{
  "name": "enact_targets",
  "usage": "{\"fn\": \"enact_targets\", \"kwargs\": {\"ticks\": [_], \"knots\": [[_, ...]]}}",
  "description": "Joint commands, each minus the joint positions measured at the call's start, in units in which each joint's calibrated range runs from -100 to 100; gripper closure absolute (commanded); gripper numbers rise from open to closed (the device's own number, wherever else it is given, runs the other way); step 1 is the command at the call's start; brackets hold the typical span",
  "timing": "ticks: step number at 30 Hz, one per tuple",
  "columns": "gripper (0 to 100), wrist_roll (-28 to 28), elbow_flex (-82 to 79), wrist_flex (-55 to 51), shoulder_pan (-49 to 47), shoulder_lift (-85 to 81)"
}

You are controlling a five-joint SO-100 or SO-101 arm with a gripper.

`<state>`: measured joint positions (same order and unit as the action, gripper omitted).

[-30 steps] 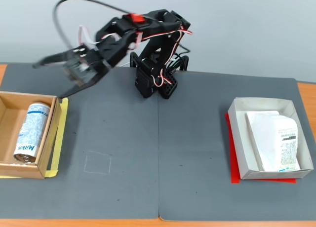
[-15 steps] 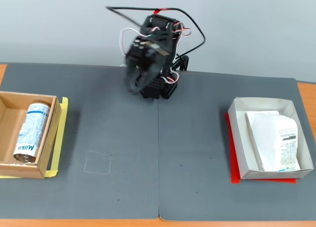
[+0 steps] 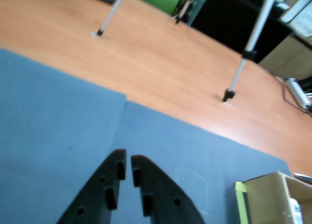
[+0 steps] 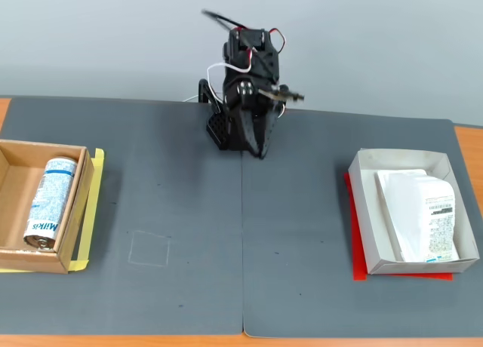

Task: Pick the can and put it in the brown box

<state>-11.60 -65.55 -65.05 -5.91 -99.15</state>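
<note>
The can (image 4: 50,204), white with blue print, lies on its side inside the brown box (image 4: 84,200) at the left edge of the fixed view. My gripper (image 4: 261,149) points forward, nearly level, at the arm's base in the back centre, far from the box. In the wrist view the two black fingers (image 3: 109,185) point up from the bottom edge, and the gripper (image 3: 126,158) is shut with only a thin slit and nothing between its jaws. A corner of the brown box (image 3: 265,195) and a sliver of the can (image 3: 295,212) show at the bottom right.
A white box (image 4: 362,211) on a red underlay holds a white packet (image 4: 423,211) at the right. Grey mats (image 4: 241,241) cover the wooden table. Yellow tape (image 4: 89,219) edges the brown box. Tripod legs (image 3: 236,78) stand on the wood beyond the mat.
The arm has swung from above the brown box at the left back to the centre and folded in over its base. The can stays lying in the box.
</note>
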Motion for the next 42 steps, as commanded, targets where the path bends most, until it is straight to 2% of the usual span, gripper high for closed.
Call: {"fn": "enact_targets", "kwargs": {"ticks": [1,5,9,12,16,30,42], "knots": [[98,0.3,-2.8,-0.3,0.2,-0.3],[98,0.6,-8.0,-0.3,0.2,-0.4],[98,5.0,-12.5,0.3,2.1,-0.4],[98,7.6,-17.1,4.8,5.4,-0.4],[98,7.6,-22.8,9.0,7.6,-0.5],[98,8.0,-32.1,8.3,6.9,-0.7],[98,8.0,-26.9,-9.5,5.2,-0.7]]}}
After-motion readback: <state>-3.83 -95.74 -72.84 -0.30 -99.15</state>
